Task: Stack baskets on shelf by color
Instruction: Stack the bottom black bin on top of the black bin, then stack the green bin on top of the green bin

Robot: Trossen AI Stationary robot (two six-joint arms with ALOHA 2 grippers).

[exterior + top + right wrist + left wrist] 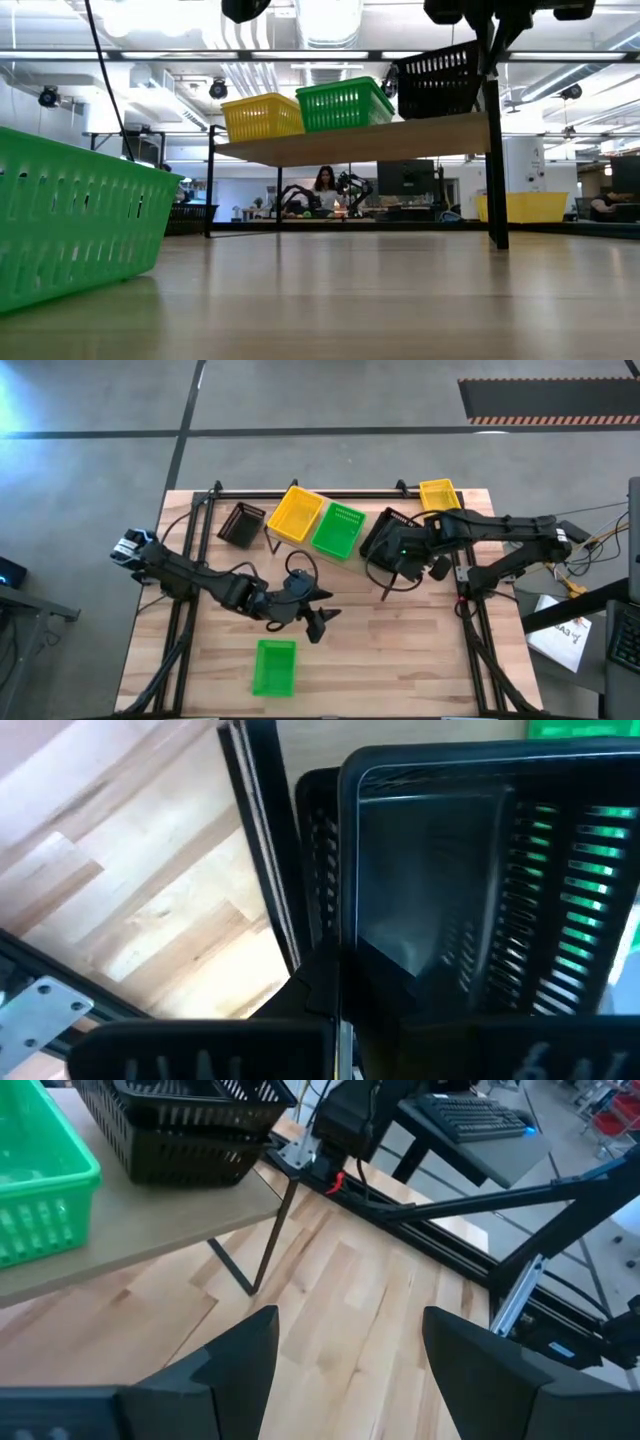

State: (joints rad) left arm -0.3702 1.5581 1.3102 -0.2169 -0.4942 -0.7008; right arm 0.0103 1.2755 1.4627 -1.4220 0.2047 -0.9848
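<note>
right pincer (407,560) clamped on a black basket (385,538) on the shelf (380,140), left pincer (318,618) apart, no writing readable

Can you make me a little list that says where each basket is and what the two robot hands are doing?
shelf: holds three stacks side by side
yellow basket on shelf: at one end
green basket on shelf: in the middle
black basket on shelf: at the other end, nested in another black one
loose green basket: on the tabletop near the front
loose black basket: tabletop, left of shelf
loose yellow basket: back right
left end effector: open, empty, above the tabletop
right end effector: at the black stack
</note>
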